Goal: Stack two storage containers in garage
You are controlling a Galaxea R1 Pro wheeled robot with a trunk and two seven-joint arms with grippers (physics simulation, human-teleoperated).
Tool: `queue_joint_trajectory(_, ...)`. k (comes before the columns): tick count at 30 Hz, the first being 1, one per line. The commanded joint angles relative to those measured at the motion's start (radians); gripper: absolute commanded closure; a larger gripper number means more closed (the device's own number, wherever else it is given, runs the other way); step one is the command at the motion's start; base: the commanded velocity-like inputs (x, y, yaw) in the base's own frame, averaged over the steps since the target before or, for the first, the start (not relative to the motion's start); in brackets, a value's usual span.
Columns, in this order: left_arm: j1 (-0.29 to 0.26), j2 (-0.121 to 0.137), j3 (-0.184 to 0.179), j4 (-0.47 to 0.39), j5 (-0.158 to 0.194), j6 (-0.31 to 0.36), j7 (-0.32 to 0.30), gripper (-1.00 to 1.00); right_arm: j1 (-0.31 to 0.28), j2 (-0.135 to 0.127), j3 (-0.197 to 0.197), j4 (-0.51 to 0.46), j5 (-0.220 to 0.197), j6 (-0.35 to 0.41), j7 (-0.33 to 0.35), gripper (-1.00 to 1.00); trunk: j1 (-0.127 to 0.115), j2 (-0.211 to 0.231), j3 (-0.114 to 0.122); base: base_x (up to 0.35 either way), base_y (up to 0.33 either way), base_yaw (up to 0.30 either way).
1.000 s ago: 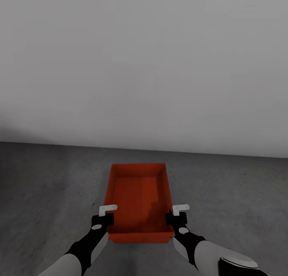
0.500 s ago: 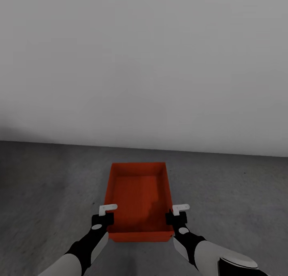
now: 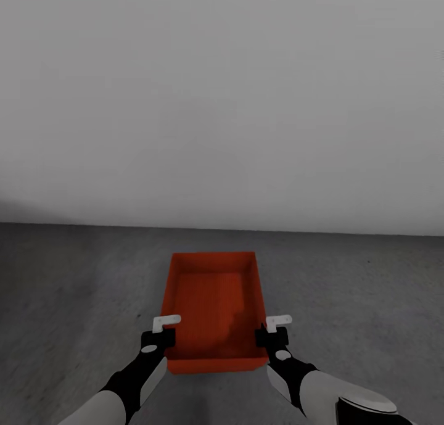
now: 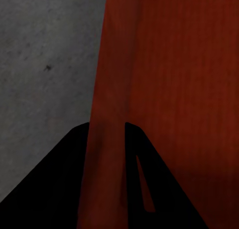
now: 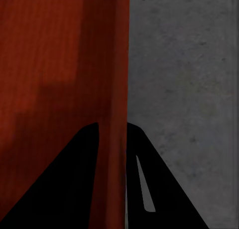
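1 open-topped orange-red container (image 3: 213, 305) sits over the grey concrete floor (image 3: 74, 289) before a plain wall (image 3: 222, 104), its 2 long side walls pinched between the closed fingers of the left gripper (image 3: 161, 334) and right gripper (image 3: 272, 332).

Wall (image 3: 222, 98): plain white-grey, unmarked, spanning the upper half and shading darker toward its lower left. Floor (image 3: 74, 289): dark grey mottled concrete, meeting the wall along a straight seam, speckling visibly in the wrist views. Lighting: running soft and even.
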Motion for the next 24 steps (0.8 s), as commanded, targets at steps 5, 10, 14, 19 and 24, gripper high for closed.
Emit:
queue_joint_trajectory(5, 0.0, 0.002, 0.001, 0.016, 0.022, 0.014, 0.013, 1.0, -0.001, 0.0, -0.036, 0.012, -0.017, -0.036, -0.022, 1.0, 0.0, 0.0, -0.001, 0.0, 0.0, -0.01)
queue_joint_trajectory(10, 0.0, 0.003, 0.001, 0.016, 0.022, 0.014, 0.013, 1.0, -0.001, 0.0, -0.036, 0.012, -0.017, -0.037, -0.021, 1.0, 0.0, 0.0, -0.001, 0.0, 0.0, -0.001)
queue_joint_trajectory(14, 0.0, 0.003, 0.001, 0.015, 0.022, 0.014, 0.013, 1.0, -0.001, 0.0, -0.036, 0.012, -0.017, -0.038, -0.021, 1.0, 0.0, 0.0, -0.001, 0.0, 0.0, 0.0)
queue_joint_trajectory(19, 0.0, 0.003, 0.001, 0.016, 0.022, 0.014, 0.013, 1.0, -0.001, -0.001, -0.036, 0.012, -0.017, -0.038, -0.018, 1.0, 0.0, 0.0, -0.001, 0.0, 0.0, 0.0)
queue_joint_trajectory(24, 0.0, 0.003, 0.002, 0.017, 0.026, 0.015, 0.013, -1.0, -0.001, -0.001, -0.036, 0.012, -0.016, -0.041, -0.019, -1.0, 0.0, 0.0, -0.001, 0.0, 0.0, 0.0)
